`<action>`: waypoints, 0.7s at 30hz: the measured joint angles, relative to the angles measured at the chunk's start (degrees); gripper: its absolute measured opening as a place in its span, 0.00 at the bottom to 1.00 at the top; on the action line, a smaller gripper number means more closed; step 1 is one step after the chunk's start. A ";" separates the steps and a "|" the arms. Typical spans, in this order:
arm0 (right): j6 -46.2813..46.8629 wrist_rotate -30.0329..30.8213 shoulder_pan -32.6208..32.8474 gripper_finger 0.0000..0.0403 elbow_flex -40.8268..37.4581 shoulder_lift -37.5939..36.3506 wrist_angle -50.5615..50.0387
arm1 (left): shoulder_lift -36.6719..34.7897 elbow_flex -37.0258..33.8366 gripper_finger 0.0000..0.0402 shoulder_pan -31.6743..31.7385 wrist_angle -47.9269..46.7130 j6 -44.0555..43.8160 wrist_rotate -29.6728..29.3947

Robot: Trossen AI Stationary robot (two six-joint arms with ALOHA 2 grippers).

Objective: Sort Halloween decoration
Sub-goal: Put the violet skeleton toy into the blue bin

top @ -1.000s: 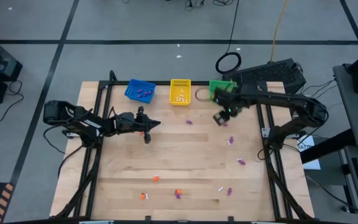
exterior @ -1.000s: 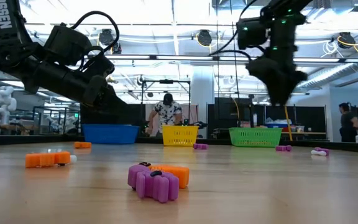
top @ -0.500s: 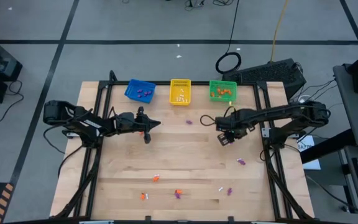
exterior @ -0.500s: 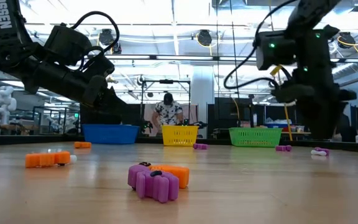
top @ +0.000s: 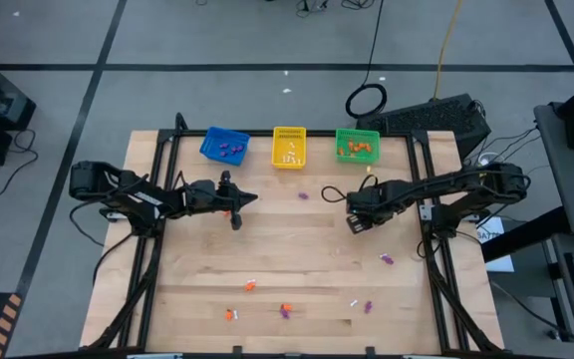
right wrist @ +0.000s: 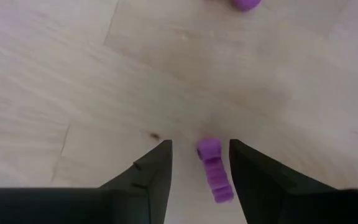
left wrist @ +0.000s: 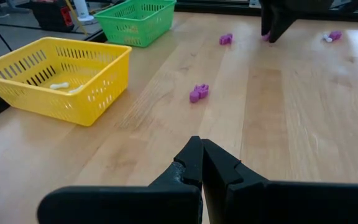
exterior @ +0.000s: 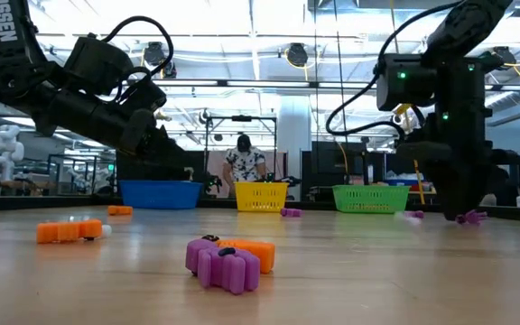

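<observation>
My right gripper (right wrist: pixel 201 163) points down at the table, open. A small purple Halloween decoration (right wrist: pixel 214 172) lies flat on the wood between its two fingers, clear of both. The high view shows that gripper (top: pixel 359 221) right of centre, covering the trinket. In the low view the gripper (exterior: pixel 459 213) stands just above the table with the purple piece (exterior: pixel 470 217) at its tip. My left gripper (left wrist: pixel 201 163) is shut on nothing and hovers at the table's left (top: pixel 235 211). Several more purple, orange and white trinkets lie scattered, one purple (top: pixel 303 195) near the middle.
Along the far edge stand a blue basket (top: pixel 225 146), a yellow basket (top: pixel 289 147) and a green basket (top: pixel 357 145), each holding trinkets. Loose pieces lie near the front edge: orange (top: pixel 251 286), white (top: pixel 353 300), purple (top: pixel 369 307). Another purple one (top: pixel 387 259) lies near the right gripper.
My right gripper has come away from the green basket toward the table's near edge and sunk down to the tabletop, rolling about its own axis. It now stands over a purple trinket, still open. The left arm has kept still.
</observation>
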 joint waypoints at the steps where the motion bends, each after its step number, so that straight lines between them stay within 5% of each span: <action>1: -0.21 0.10 -0.06 0.37 0.00 0.00 0.04 | 0.01 0.00 0.00 0.00 -0.08 -0.02 0.00; 21: -20.17 -0.29 1.93 0.03 0.02 -0.04 -3.25 | 0.01 0.00 0.00 0.00 -0.34 -0.01 0.00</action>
